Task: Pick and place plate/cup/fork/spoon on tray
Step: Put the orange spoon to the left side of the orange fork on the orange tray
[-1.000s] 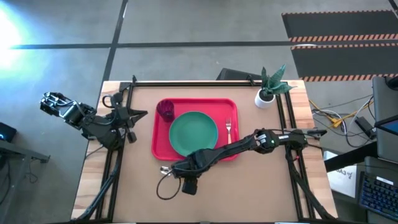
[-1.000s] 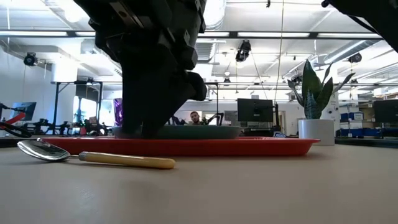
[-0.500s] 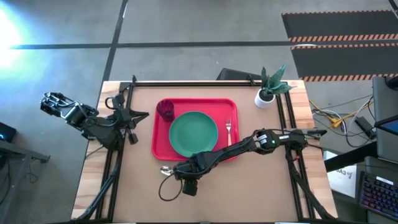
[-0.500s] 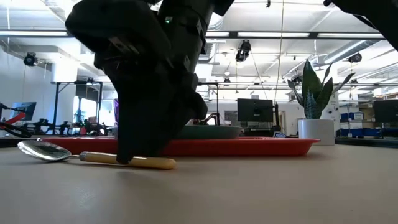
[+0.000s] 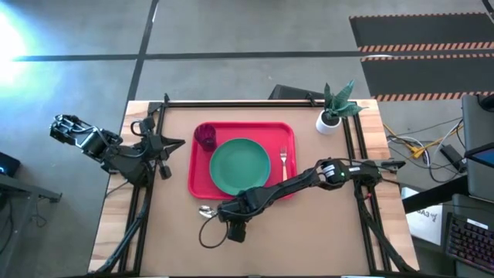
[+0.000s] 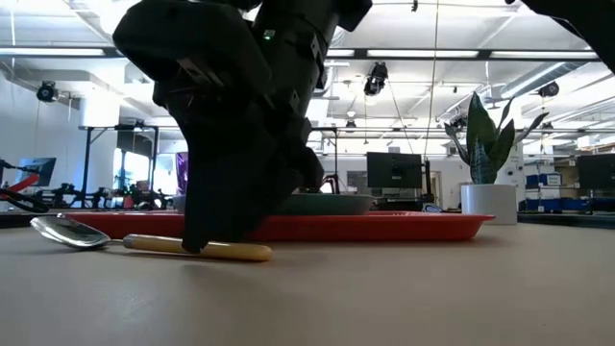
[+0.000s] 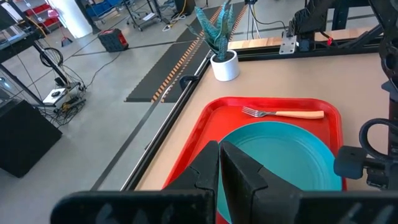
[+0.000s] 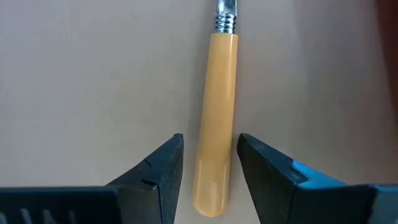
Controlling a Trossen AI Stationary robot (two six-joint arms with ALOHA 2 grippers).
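The spoon (image 5: 204,210) lies flat on the table just in front of the red tray (image 5: 197,184), its bowl (image 6: 65,231) toward the table's left and its handle (image 8: 214,124) toward the right. My right gripper (image 8: 211,168) is open and down at the table, one finger on each side of the handle near its free end, with small gaps showing. On the tray rest the teal plate (image 5: 240,166), the purple cup (image 5: 205,137) and the fork (image 5: 284,161). My left gripper (image 7: 219,168) is shut and held high over the table's left side.
A white pot with a green plant (image 5: 333,108) stands at the far right corner. A black cable loop (image 5: 204,235) hangs from my right arm over the near part of the table. Bare tabletop (image 5: 324,232) lies to the near right.
My right gripper has come down onto the spoon's handle, from above the tray's near rim to table level, staying open. The spoon has not moved.
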